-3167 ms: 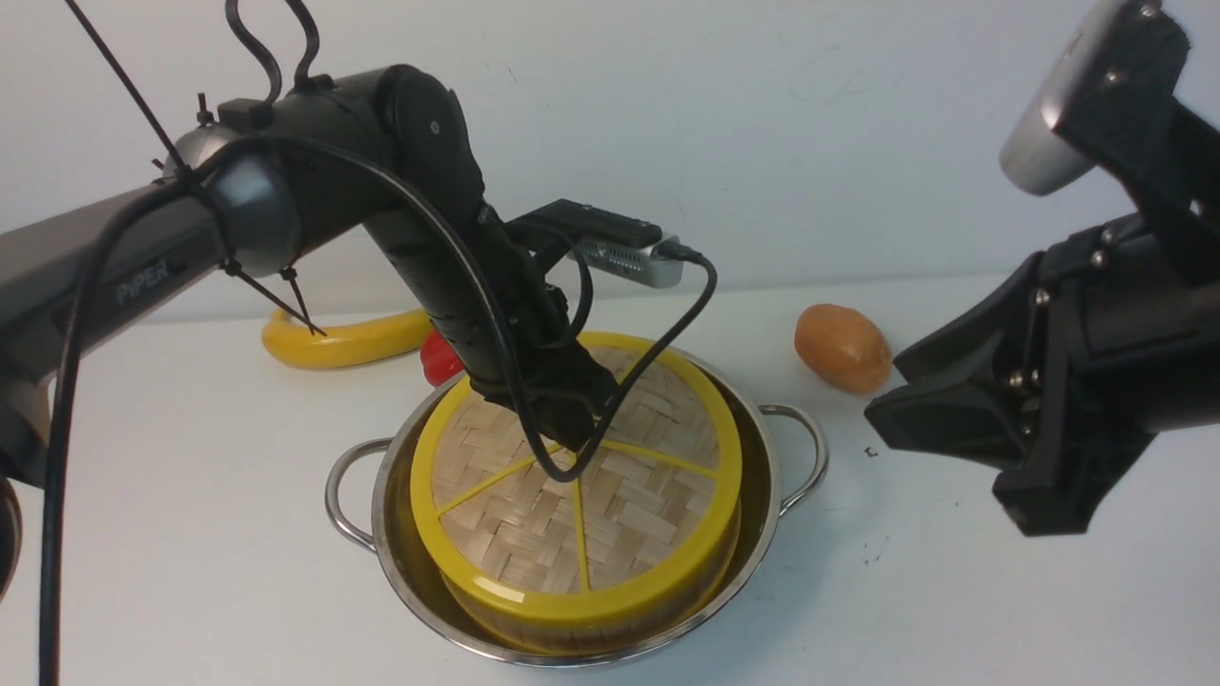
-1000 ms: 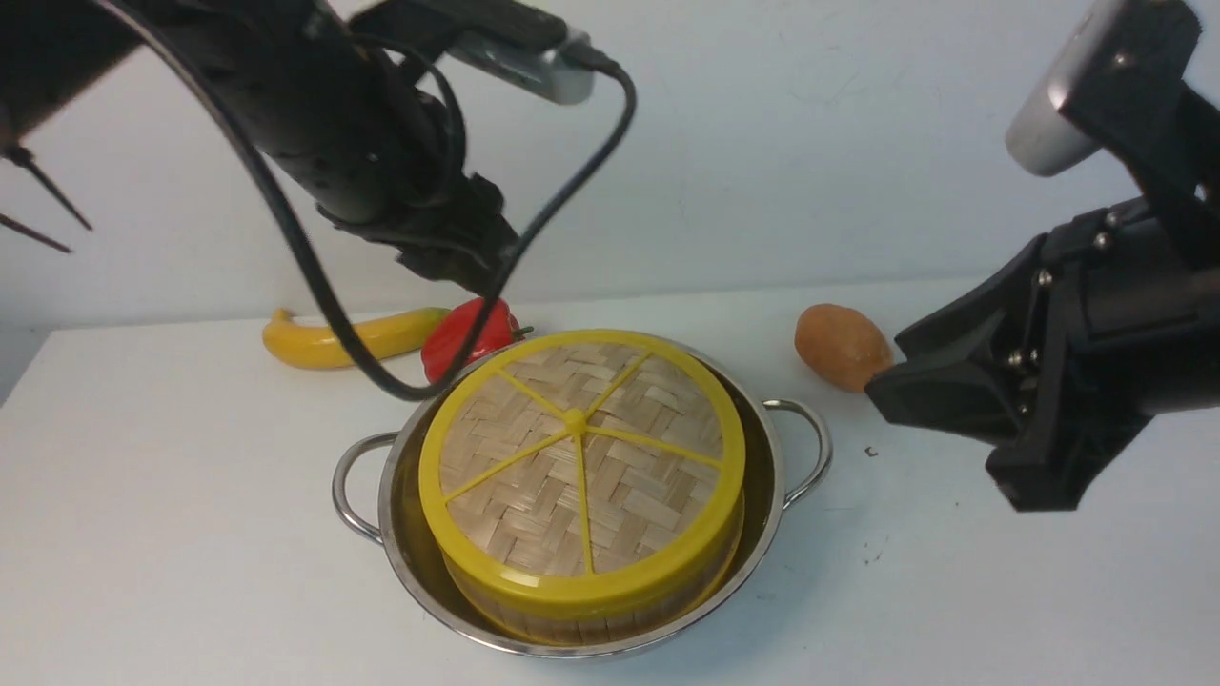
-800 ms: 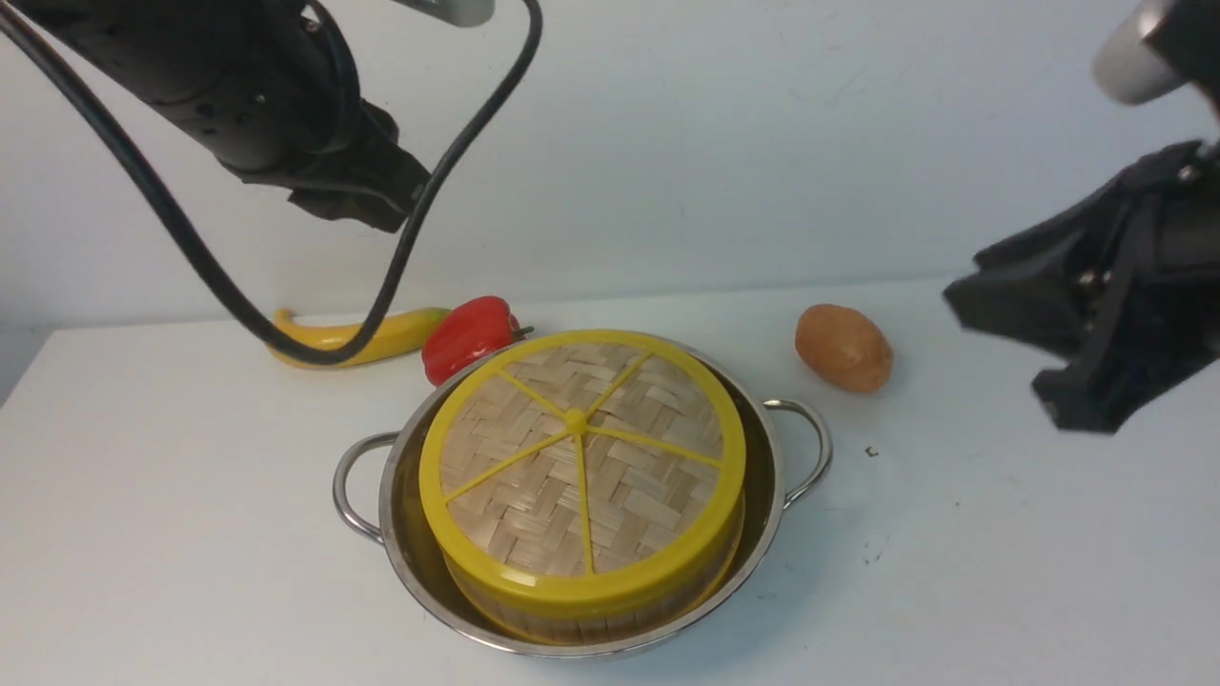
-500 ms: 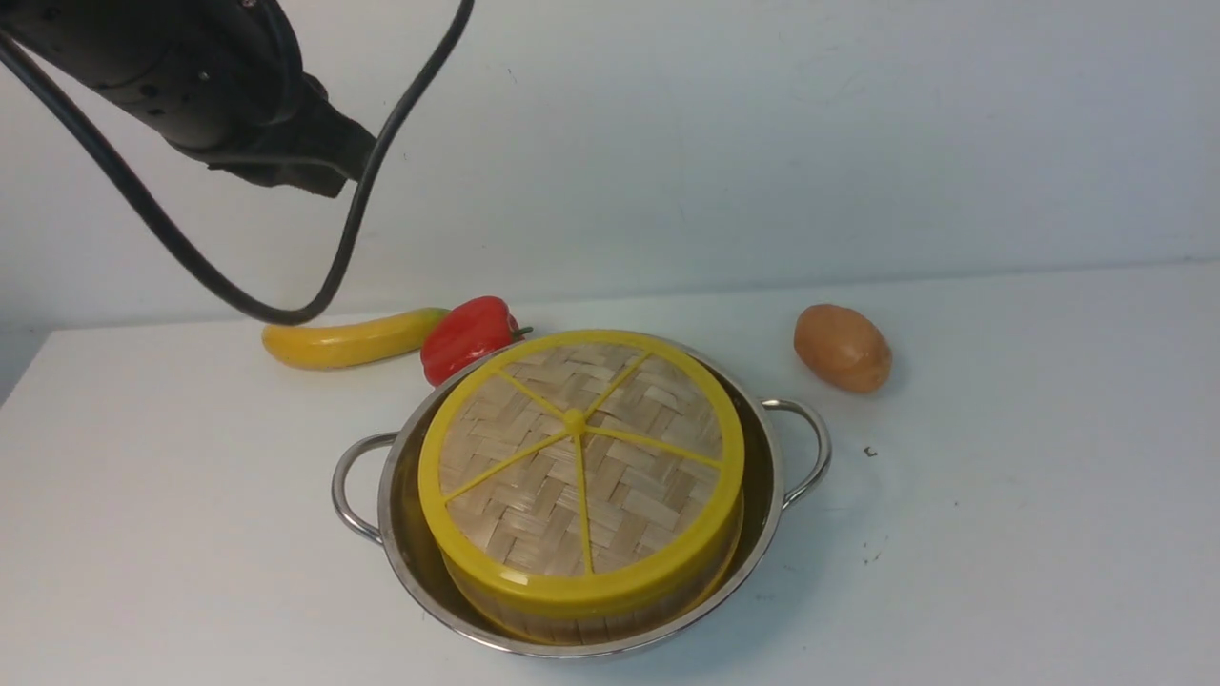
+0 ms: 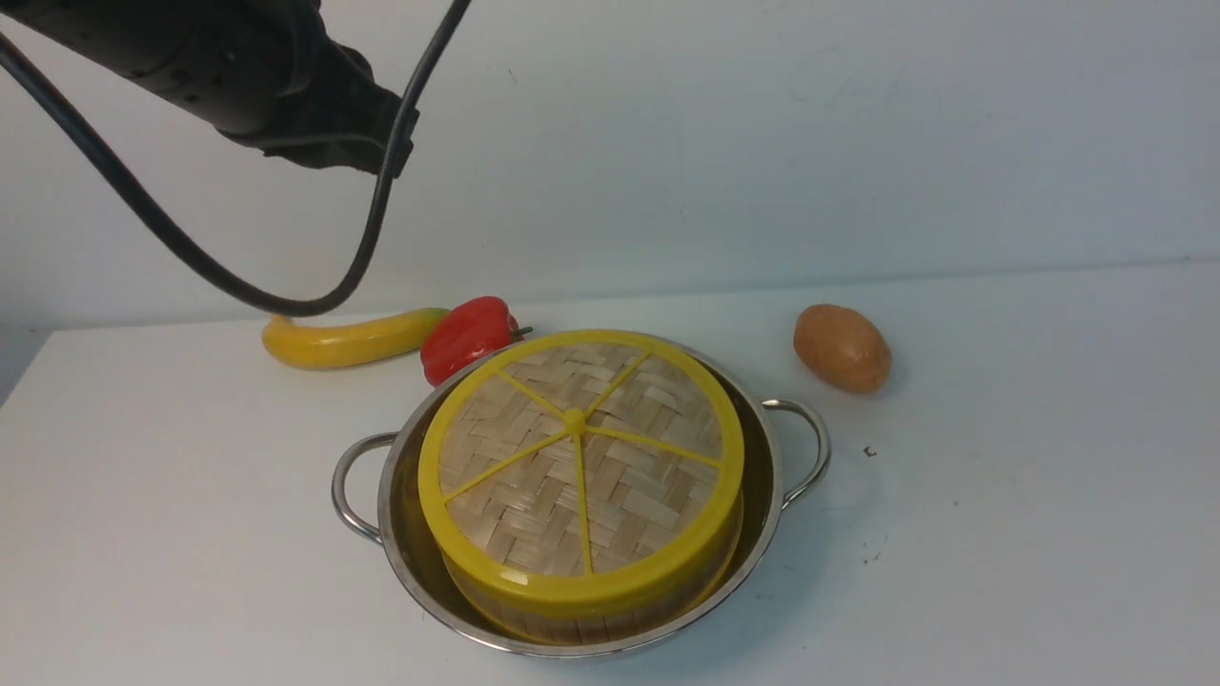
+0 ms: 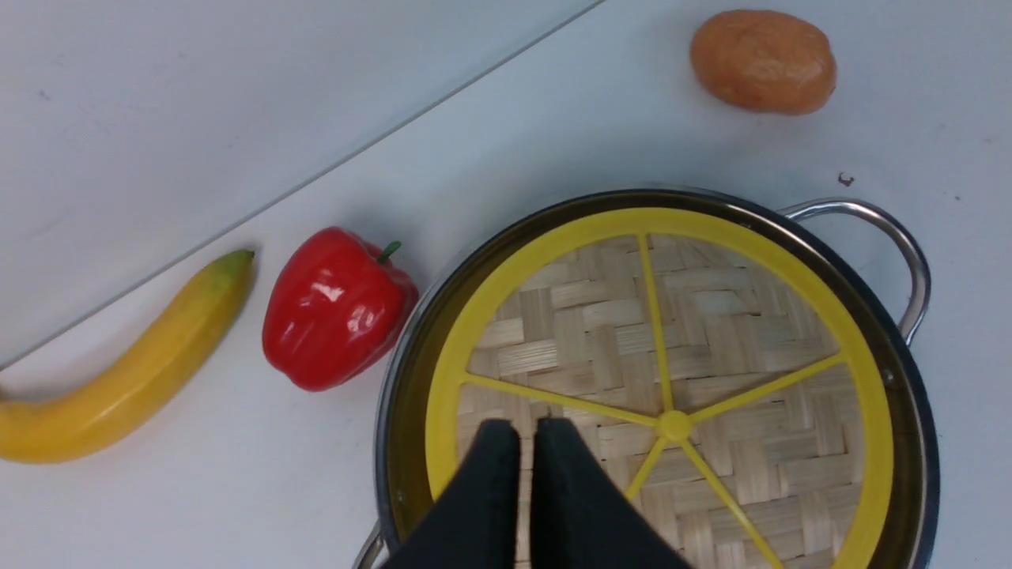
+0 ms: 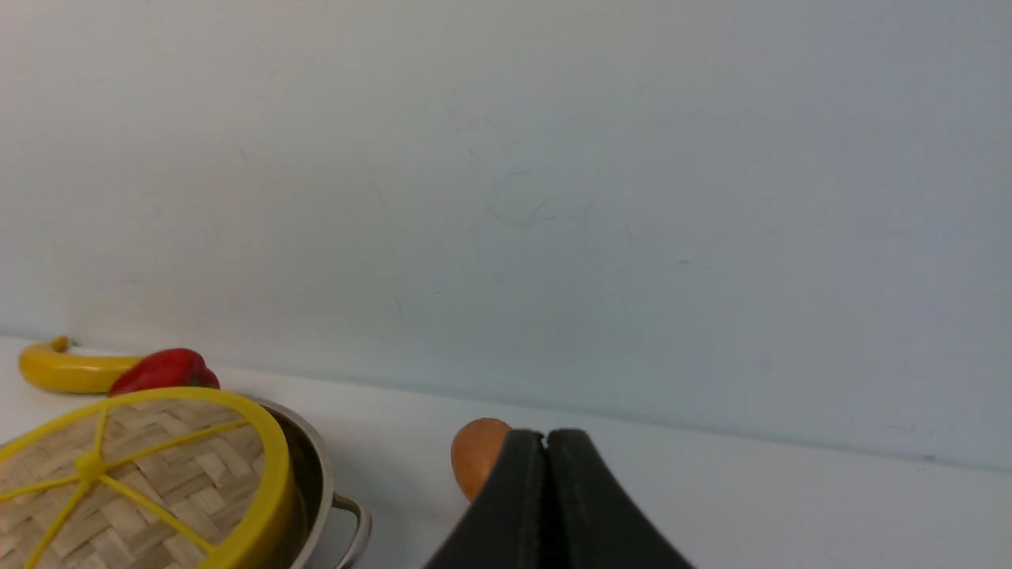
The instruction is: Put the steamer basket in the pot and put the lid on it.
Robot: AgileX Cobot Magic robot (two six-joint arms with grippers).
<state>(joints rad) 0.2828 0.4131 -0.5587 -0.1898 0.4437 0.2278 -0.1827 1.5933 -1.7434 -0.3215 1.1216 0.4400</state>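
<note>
Pot [image 5: 762, 476] sits mid-tabletop [image 5: 1001, 534], steamer basket [image 5: 610, 615] inside it, lid [image 5: 581, 467] seated flat on the basket, knob centred. Behind the pot: banana [image 5: 343, 340], red pepper [image 5: 469, 336] just beside the rim, potato [image 5: 843, 348] apart on the right. Left gripper [image 6: 526, 431] is raised above the lid with fingers [image 6: 490, 474] pressed together, holding nothing; right gripper [image 7: 545, 438] fingers also closed, empty, clear of the pot.

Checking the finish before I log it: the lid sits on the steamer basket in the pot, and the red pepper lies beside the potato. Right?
Not quite. In the front view the red pepper lies beside the banana, behind the pot; the potato sits alone on the other side. The lid does cover the steamer basket.
</note>
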